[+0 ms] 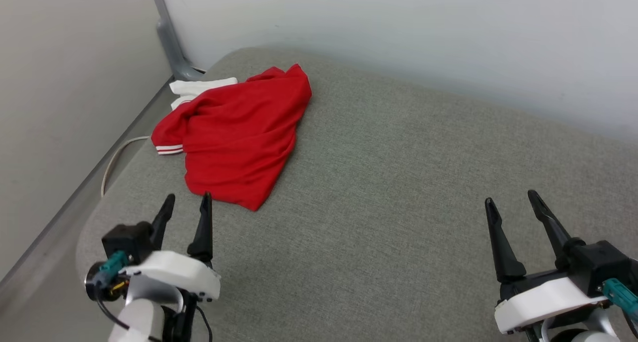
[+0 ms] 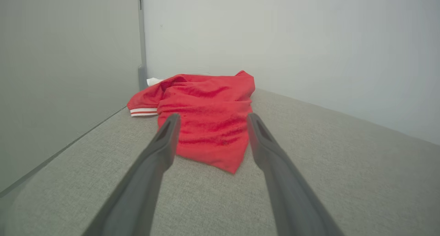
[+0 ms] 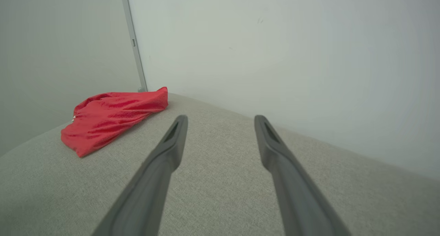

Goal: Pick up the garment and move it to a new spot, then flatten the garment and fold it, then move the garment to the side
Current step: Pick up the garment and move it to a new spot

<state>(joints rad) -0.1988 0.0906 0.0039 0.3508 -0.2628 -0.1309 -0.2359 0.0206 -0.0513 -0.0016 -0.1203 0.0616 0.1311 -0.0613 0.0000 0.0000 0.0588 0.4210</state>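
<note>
Lower corners of your head view: left gripper (image 1: 188, 198) and right gripper (image 1: 510, 197), both jaws spread, holding nothing, above the grey cushion (image 1: 398, 192). Garment (image 1: 239, 132) lies crumpled upper left, just past the left fingertips. Head view adds its white sleeve (image 1: 199, 86) and a white cable (image 1: 115, 158).

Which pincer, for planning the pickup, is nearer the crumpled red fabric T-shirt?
The left pincer, tips almost at the red T-shirt; the right pincer sits far off.
</note>
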